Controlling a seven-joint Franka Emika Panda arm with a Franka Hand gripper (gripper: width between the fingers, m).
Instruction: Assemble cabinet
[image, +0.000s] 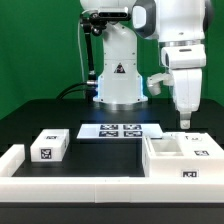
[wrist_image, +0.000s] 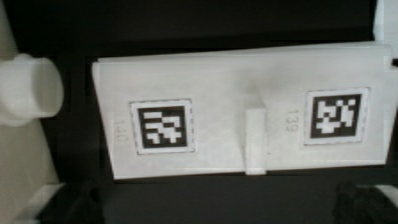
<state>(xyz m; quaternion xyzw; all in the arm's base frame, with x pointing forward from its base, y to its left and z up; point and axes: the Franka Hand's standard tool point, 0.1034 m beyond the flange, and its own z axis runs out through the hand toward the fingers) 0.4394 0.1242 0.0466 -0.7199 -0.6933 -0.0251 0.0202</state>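
Observation:
The big white cabinet box (image: 186, 156) lies on the black table at the exterior view's right, with compartments open upward and a tag on its front face. My gripper (image: 186, 122) hangs beside it, over the table. In the wrist view the box (wrist_image: 214, 120) fills the middle, showing two black-and-white tags with a raised rib between them. My gripper (wrist_image: 217, 206) is open and empty; its dark fingers (wrist_image: 71, 205) show at the frame's corners. A small white drawer block (image: 48, 146) with a tag lies at the exterior view's left.
The marker board (image: 122, 130) lies flat mid-table before the robot base (image: 118, 80). A long white rail (image: 70, 186) runs along the front edge, turning up at the left. A white rounded piece (wrist_image: 22, 90) shows beside the box in the wrist view.

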